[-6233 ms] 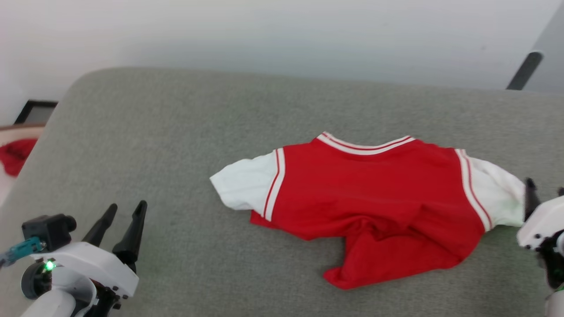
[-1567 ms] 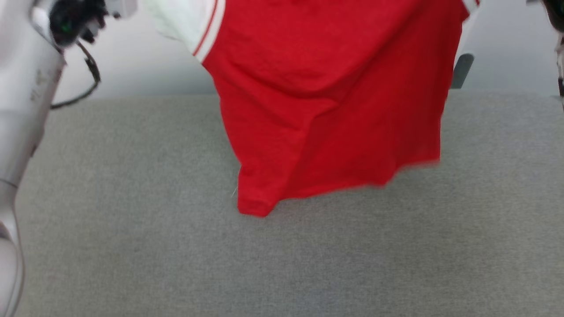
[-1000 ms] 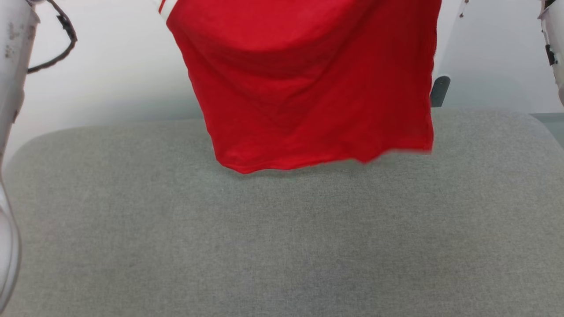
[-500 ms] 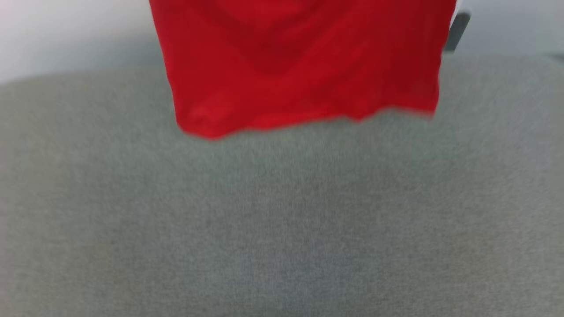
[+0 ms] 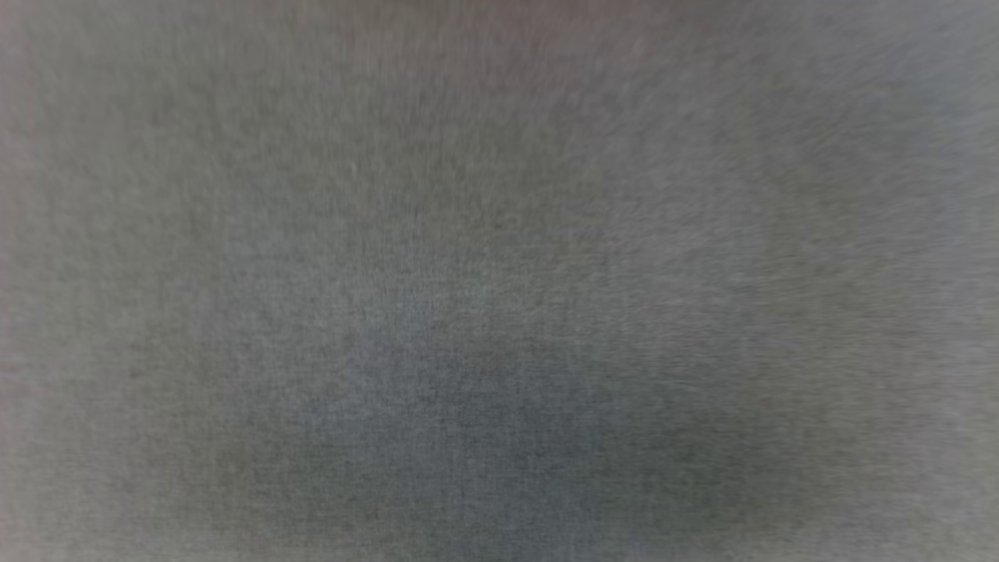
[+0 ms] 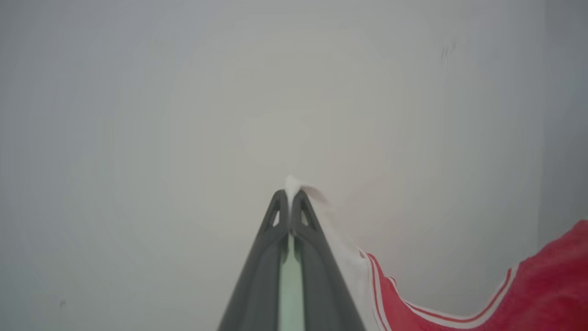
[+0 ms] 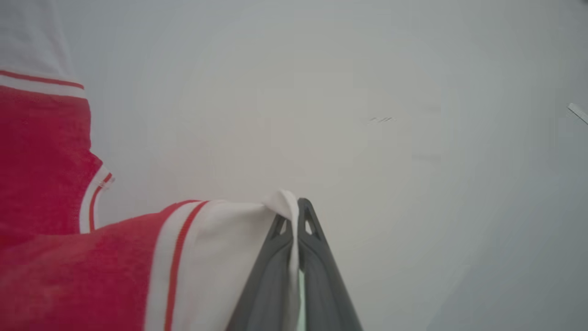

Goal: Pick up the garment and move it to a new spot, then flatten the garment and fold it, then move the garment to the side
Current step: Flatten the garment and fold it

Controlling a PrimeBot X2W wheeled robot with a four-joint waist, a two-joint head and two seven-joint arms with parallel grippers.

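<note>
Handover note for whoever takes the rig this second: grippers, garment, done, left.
Left gripper: jaws shut on the garment at one white sleeve tip.
Right gripper: jaws shut on the other white sleeve.
Garment: held up, strung between both grippers, pale wall behind. Grey cushion in head view, blurred.
Done: pick-up.
Left: lay down at new spot, flatten, fold, move aside.

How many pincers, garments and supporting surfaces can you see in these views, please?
Pincers: 2, the left pincer and the right pincer, each shut on a white sleeve.
Garment: 1, red with white sleeves.
Grey fabric surface: 1.
Total: 4.
</note>
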